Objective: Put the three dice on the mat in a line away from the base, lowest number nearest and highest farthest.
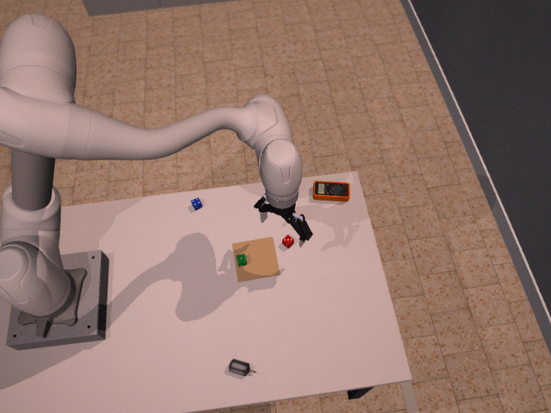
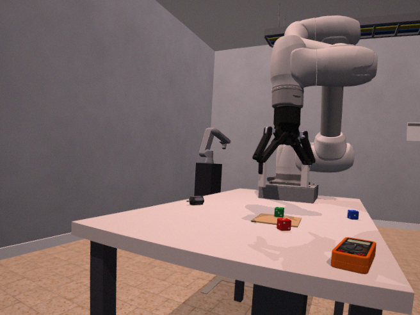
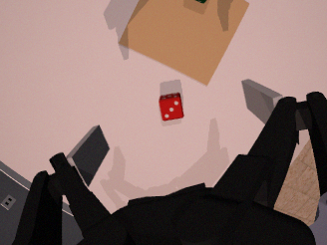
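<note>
Green die (image 1: 241,259) (image 2: 279,212) (image 3: 200,1): small cube, slightly rounded edges, white pips. Sits flat on the mat, near the edge facing the robot's base; one pip on top. Only a sliver of it enters the wrist view.

Red die (image 1: 287,241) (image 2: 283,223) (image 3: 171,107): glossy cube, flat on the tabletop, off the mat and just beside its far edge from the base. Three pips up, set diagonally.

Blue die (image 1: 196,203) (image 2: 353,214): also a pipped cube, off the mat, well apart from the other two, along a long side of the table.

Mat (image 1: 262,266) (image 2: 267,219) (image 3: 184,40): thin tan square, crisp corners, matte, crossed by shadow.

Gripper (image 1: 283,218) (image 2: 283,175) (image 3: 171,116): black angular linkages, flat grey pads. Fingers spread wide, nothing held; it hangs above the table, apart from the red die.

Table (image 1: 311,320) (image 2: 169,234) (image 3: 50,100): smooth, pale pinkish top, thick edge, dark square legs. Orange-cased multimeter (image 1: 331,190) (image 2: 353,255) near a far corner, grey display, round dial. Dark, rounded motor-like piece (image 1: 239,367) (image 2: 196,200) towards the opposite long side, slim shaft.

Arm (image 1: 120,138) (image 2: 332,66): smooth pale tubes, bulbous joints. Floor (image 1: 177,66) (image 2: 50,278) (image 3: 299,184): speckled tan tiles.
</note>
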{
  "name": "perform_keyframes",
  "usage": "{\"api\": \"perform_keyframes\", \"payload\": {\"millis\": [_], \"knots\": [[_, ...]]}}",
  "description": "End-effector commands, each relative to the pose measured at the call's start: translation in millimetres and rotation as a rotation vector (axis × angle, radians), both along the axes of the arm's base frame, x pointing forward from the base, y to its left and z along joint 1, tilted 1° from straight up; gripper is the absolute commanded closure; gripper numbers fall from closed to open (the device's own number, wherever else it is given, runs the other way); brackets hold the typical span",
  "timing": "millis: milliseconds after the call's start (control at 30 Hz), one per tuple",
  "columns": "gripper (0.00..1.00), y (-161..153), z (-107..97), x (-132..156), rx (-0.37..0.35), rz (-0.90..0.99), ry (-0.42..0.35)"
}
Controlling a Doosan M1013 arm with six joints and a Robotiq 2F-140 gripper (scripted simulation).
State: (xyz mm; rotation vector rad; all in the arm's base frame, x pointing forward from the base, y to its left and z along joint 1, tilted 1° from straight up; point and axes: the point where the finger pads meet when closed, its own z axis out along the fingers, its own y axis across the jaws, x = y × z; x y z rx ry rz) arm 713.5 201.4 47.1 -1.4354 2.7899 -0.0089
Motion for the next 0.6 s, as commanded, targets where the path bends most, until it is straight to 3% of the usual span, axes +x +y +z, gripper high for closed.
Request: {"api": "perform_keyframes", "payload": {"millis": [0, 133, 167, 567], "knots": [[0.00, 11.1, -2.6, 13.8, -0.014, -0.102, 0.010], [0.00, 13.3, -3.3, 18.1, -0.014, -0.132, 0.009], [0.65, 13.3, -3.3, 18.1, -0.014, -0.132, 0.009], [0.65, 13.5, -3.7, 17.1, -0.012, -0.131, 0.011]]}}
